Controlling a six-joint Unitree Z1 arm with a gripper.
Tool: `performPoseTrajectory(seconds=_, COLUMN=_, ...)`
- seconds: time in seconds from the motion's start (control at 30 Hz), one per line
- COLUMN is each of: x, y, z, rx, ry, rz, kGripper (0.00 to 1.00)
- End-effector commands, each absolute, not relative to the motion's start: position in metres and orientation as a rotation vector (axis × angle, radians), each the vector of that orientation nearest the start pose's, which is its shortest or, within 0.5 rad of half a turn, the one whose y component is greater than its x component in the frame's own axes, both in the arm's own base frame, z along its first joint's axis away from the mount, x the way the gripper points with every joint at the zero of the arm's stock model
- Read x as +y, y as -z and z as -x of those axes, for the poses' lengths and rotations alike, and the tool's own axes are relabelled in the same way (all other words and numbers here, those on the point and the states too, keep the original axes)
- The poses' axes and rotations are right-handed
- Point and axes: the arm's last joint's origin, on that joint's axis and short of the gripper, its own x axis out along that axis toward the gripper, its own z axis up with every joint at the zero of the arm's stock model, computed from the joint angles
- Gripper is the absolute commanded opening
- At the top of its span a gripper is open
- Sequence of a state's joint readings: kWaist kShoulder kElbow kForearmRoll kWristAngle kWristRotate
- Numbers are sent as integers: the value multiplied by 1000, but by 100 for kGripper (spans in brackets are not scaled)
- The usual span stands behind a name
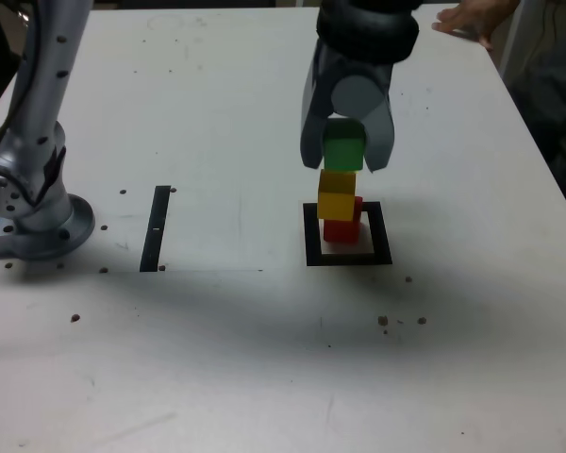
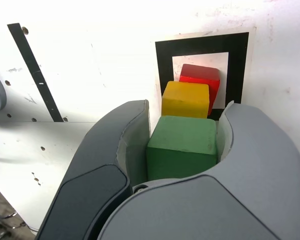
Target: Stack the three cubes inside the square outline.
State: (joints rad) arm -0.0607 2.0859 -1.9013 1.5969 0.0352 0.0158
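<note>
Exterior view: white table (image 1: 217, 359), black strip (image 1: 156, 228). Gripper (image 1: 344, 151) pinching green cube (image 1: 342, 151) just above yellow cube (image 1: 337, 195), on red cube (image 1: 341, 226) w/in square outline (image 1: 348, 258).
Wrist view: fingers (image 2: 135, 145) clamp green's side faces — likely light, stiff, matte; stack offset, may tip.

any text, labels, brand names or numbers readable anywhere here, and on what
None: no word, number or brand can be read in either view.
The gripper, the green cube, yellow cube, red cube, square outline and black strip are all unmarked.
</note>
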Motion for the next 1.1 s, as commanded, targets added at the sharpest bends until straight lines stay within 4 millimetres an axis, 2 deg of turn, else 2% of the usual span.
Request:
performPoseTrajectory(seconds=0.0, x=-21, y=-304, z=-373, rx=1797, ry=33, rz=-94, kGripper=28)
performPoseTrajectory(seconds=0.53, x=-22, y=-287, z=-379, rx=1840, ry=45, rz=-91, kGripper=29)
performPoseTrajectory(seconds=0.6, x=-22, y=-286, z=-379, rx=1843, ry=49, rz=-94, kGripper=41)
performPoseTrajectory(seconds=0.73, x=-22, y=-284, z=-380, rx=1849, ry=58, rz=-100, kGripper=82)
performPoseTrajectory(seconds=0.8, x=-22, y=-283, z=-380, rx=1852, ry=61, rz=-100, kGripper=96)
performPoseTrajectory(seconds=0.87, x=-22, y=-283, z=-379, rx=1854, ry=62, rz=-101, kGripper=99)
performPoseTrajectory(seconds=1.07, x=-22, y=-283, z=-379, rx=1855, ry=63, rz=-102, kGripper=99)
